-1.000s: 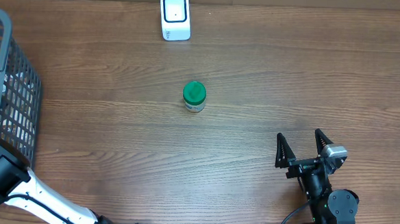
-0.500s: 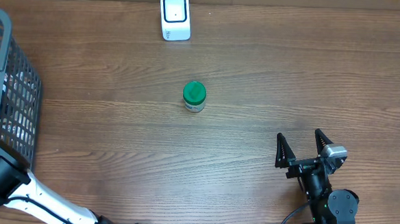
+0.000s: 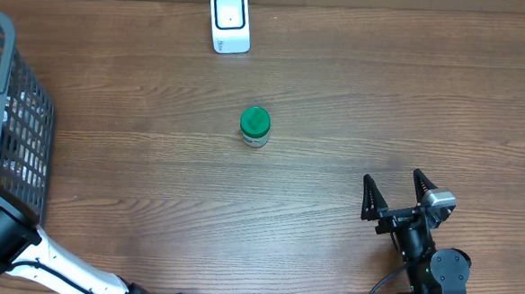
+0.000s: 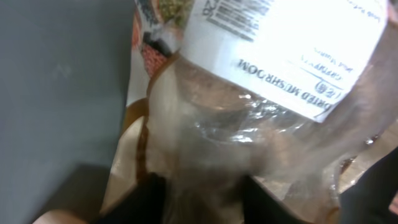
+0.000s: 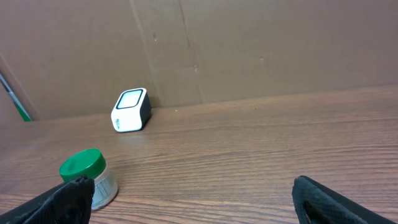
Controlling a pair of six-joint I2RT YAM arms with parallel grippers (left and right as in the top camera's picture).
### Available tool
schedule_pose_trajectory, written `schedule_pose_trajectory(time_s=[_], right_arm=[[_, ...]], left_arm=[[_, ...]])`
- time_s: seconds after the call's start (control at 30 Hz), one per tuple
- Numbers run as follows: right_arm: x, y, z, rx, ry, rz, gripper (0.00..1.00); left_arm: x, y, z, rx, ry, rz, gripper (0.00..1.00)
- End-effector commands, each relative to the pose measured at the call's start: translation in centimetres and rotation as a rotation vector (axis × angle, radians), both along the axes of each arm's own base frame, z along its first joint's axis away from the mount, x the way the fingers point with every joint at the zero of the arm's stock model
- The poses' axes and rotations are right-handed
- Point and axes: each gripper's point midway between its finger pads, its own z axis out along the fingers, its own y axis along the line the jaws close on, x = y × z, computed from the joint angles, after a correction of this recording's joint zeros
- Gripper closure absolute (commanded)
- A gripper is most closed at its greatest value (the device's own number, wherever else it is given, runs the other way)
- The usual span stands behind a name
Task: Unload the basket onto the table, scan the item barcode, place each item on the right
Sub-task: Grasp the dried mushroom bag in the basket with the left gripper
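Left gripper [image 4: 202,200] in the basket [image 3: 29,126], plastic bag [image 4: 249,124] between its fingers — pinching or not, cannot tell, right gripper [image 3: 392,185] spread wide.

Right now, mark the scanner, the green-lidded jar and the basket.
scanner [image 3: 230,19], overhead view, on its top window.
green-lidded jar [image 3: 256,121], overhead view, on the green lid.
basket [image 3: 30,144], overhead view, on its mesh side wall.
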Motion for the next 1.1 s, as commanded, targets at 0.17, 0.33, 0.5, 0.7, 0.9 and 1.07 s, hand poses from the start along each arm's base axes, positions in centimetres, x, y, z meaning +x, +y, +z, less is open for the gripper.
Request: schedule_pose_trajectory(time_s=[0.17, 0.33, 0.5, 0.7, 0.9, 1.07], right_arm=[[0.0, 0.0, -0.1, 0.004, -0.005, 0.004, 0.00], [0.0, 0.0, -0.1, 0.004, -0.005, 0.004, 0.00], [0.0, 0.0, -0.1, 0.004, -0.005, 0.004, 0.00], [0.0, 0.0, -0.1, 0.004, -0.005, 0.004, 0.00], [0.0, 0.0, -0.1, 0.004, -0.005, 0.004, 0.00], [0.0, 0.0, -0.1, 0.004, -0.005, 0.004, 0.00]], left_arm=[[-1.0, -1.4, -2.4, -0.085, 0.079, 0.016, 0.96], [1.9, -1.0, 2.5, -0.115, -0.045, -0.016, 0.96], [3.7, 0.1, 9.9, -0.076, -0.141, 0.007, 0.96], [4.1, 0.0, 19.9, 0.005, -0.271, 0.045, 0.96], [3.4, -2.6, 29.1, 0.065, -0.453, 0.040, 0.96], [1.5, -5.0, 35.9, 0.164, -0.573, 0.049, 0.96]])
